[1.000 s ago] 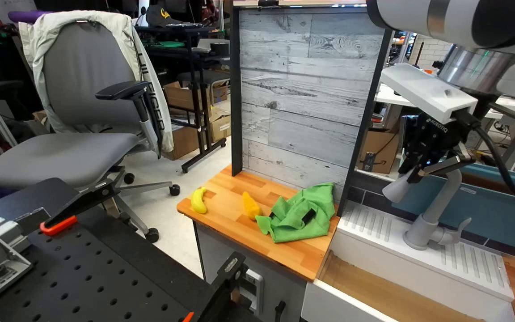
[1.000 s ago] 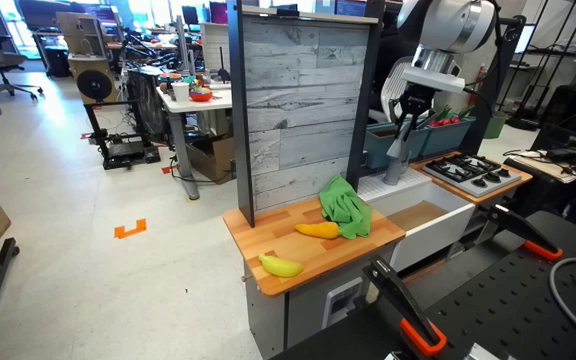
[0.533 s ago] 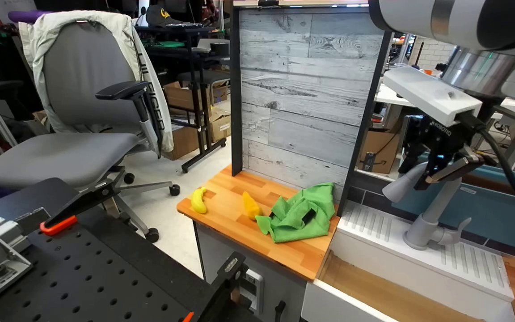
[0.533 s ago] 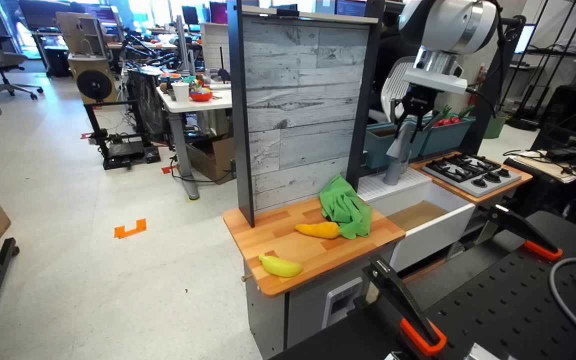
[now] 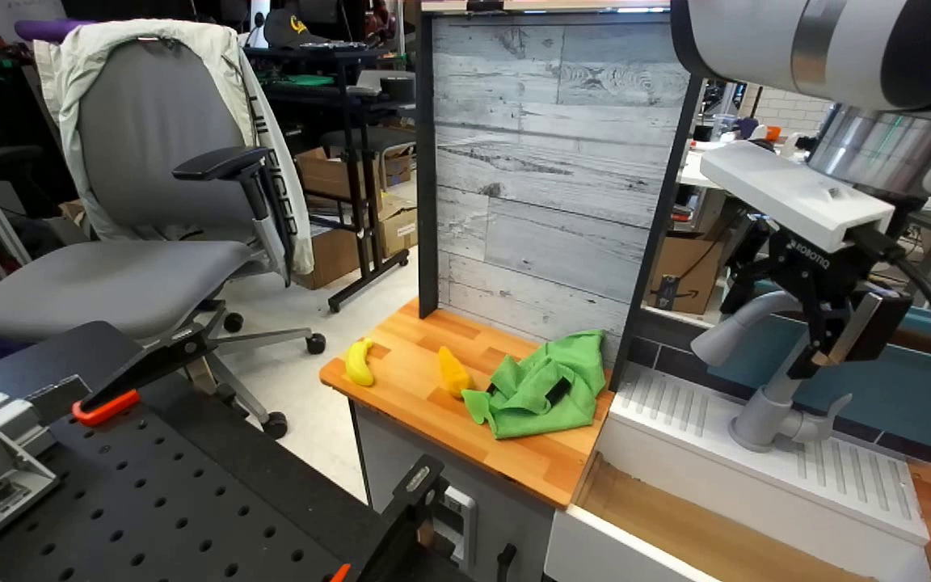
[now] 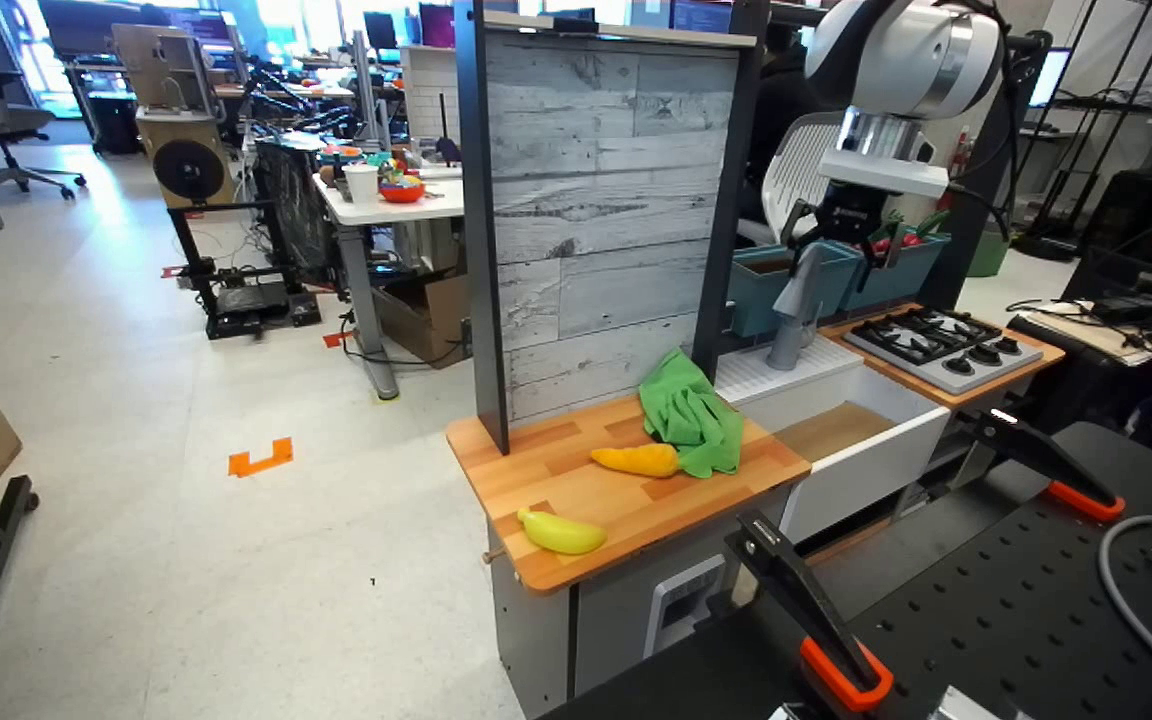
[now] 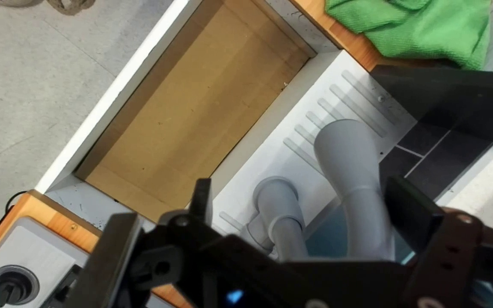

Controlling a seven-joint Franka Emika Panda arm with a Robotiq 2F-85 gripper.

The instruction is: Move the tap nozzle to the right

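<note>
The tap nozzle is a light grey, matte tube that arches over and flares at its mouth. In both exterior views it juts to the left of its upright base. My gripper is open around the top of the arch, its fingers spread wide. In the wrist view, the flared nozzle and the base post both show between the fingers of the gripper. One finger is right beside the nozzle tube; I cannot tell whether they touch. My palm hides the top of the arch.
A white ribbed ledge carries the tap, above a sink basin with a brown floor. Behind stands a teal planter box. A green cloth, a tall plank panel and a stove flank it.
My gripper's fingers have gone from shut to spread wide. The arm has shifted slightly right and lower in both exterior views. The tap nozzle has not visibly moved.
</note>
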